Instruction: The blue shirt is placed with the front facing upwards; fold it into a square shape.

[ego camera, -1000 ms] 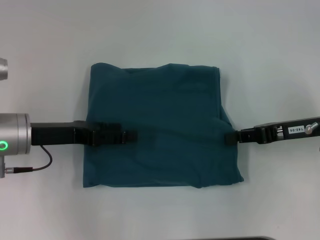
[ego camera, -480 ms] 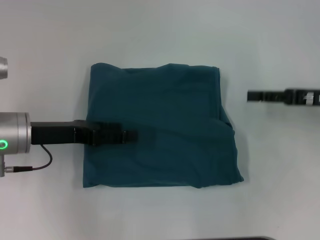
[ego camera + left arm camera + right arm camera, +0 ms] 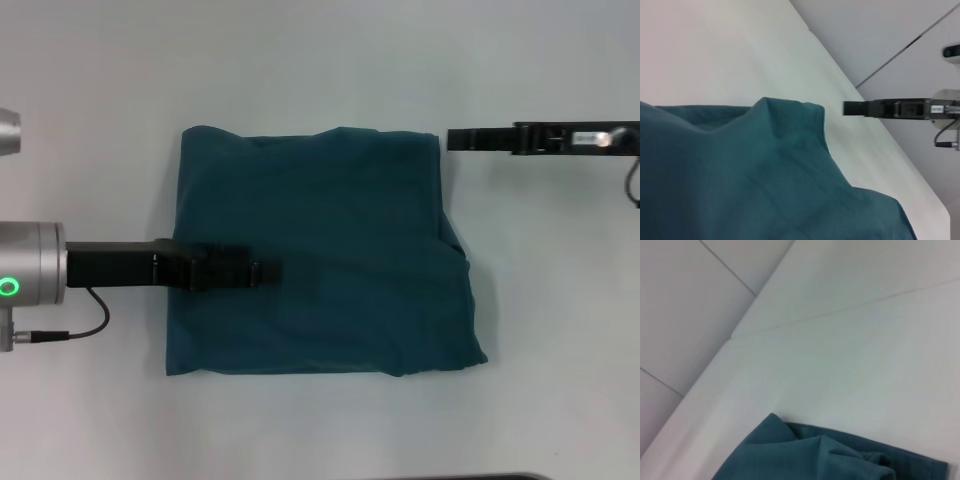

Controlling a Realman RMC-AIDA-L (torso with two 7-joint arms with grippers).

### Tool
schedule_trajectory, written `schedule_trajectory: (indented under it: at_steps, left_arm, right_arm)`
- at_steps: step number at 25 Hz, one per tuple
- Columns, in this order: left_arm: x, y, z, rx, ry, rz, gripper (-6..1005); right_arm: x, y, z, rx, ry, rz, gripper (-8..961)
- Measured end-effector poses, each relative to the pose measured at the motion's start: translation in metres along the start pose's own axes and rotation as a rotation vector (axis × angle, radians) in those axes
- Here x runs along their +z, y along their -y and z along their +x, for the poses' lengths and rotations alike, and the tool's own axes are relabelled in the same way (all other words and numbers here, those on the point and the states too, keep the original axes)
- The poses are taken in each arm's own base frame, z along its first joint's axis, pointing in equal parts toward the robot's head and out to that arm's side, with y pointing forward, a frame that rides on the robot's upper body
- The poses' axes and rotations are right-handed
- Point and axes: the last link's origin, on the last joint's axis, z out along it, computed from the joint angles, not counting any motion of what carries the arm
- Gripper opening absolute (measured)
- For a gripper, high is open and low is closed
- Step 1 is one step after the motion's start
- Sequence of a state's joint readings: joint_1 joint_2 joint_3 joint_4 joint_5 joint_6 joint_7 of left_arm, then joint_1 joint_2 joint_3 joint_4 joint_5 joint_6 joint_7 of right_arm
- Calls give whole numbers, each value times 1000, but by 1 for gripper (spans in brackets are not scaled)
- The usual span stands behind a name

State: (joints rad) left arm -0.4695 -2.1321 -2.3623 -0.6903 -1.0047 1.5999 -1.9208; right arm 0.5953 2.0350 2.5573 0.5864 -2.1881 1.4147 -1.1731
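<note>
From the head view I see the blue shirt [image 3: 320,255] lying flat on the white table [image 3: 320,70], folded into a rough square with only plain teal cloth facing up — no lettering, no collar showing. The near right corner sticks out a bit past the right edge, and a small fold bunches midway along that side.

My left gripper [image 3: 262,271] reaches in from the left and sits over the shirt's left half, at about mid-height. Its fingers read as a single dark bar over the cloth; I cannot tell how far apart they are, or whether they pinch any fabric.

My right gripper [image 3: 452,139] hangs just beside the shirt's far right corner, apart from the cloth and holding nothing — whether its fingers are apart I cannot tell either. The left wrist view catches it too [image 3: 846,108], beyond the shirt's corner.
</note>
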Motion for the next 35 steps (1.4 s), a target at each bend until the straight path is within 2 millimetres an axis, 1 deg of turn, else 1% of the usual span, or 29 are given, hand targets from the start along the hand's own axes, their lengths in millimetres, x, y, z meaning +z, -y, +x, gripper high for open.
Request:
schedule_trajectory:
  at_steps: [4,8,14,23,29,35]
  left_arm:
    - [0,0,0,0,0,-1,889]
    - [0,0,1,0,0,-1,889]
    - [0,0,1,1,0,1,888]
    - [-1,1,1,1,-1,6,888]
    - [-2,1,1,2,0,7,888]
    - [-2,1,1,2,0,7,888]
  right_arm:
    - [16,-3,-2,-15,-23,14,528]
    - [26,-6,-4,-21,-27,18,527]
    - [35,-10,-8,-34,-28,16,525]
    - [49,-13,-7,-40,-44,27,506]
    - [52,-12,-7,-35,-41,43,488]
    - [54,-10,-9,-24,-28,63,278]
